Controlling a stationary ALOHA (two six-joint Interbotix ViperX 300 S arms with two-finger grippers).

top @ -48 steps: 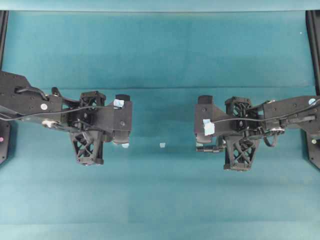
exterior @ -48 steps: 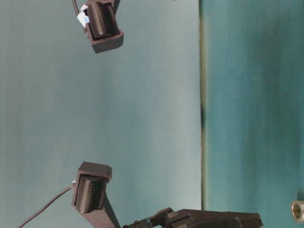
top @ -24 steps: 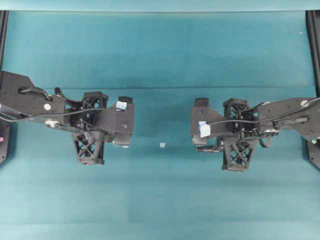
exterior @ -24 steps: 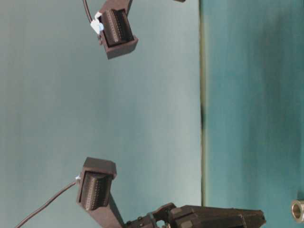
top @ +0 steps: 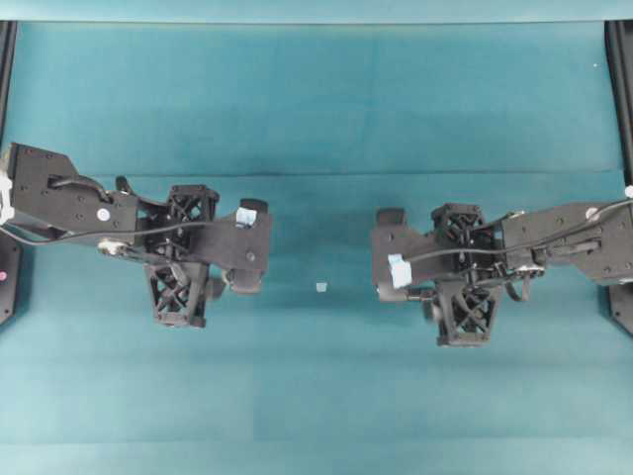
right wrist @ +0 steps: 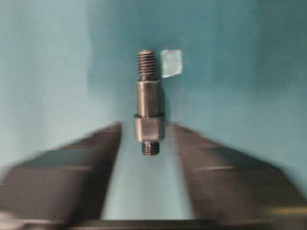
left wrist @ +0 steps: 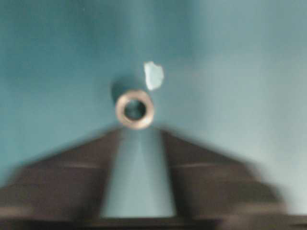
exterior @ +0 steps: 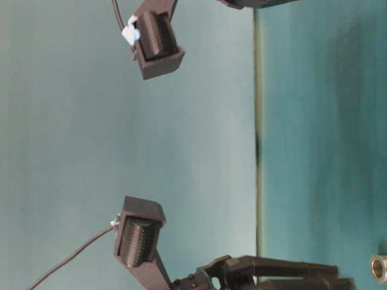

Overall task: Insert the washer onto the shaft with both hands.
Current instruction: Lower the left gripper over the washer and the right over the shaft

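My left gripper (left wrist: 136,158) stands spread, the washer (left wrist: 135,109) lying just beyond its fingertips beside a tape scrap (left wrist: 154,75). My right gripper (right wrist: 146,163) is spread around the shaft's (right wrist: 148,106) near end, seemingly not yet gripping, though blur hides contact. Either small part could roll or skid when fingers close off-centre.

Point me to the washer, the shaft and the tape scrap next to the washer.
washer (left wrist: 135,109): left wrist view, on the ring's metal rim.
shaft (right wrist: 149,103): right wrist view, on the middle band.
tape scrap (left wrist: 154,75): left wrist view, on its centre, just above and right of the ring.
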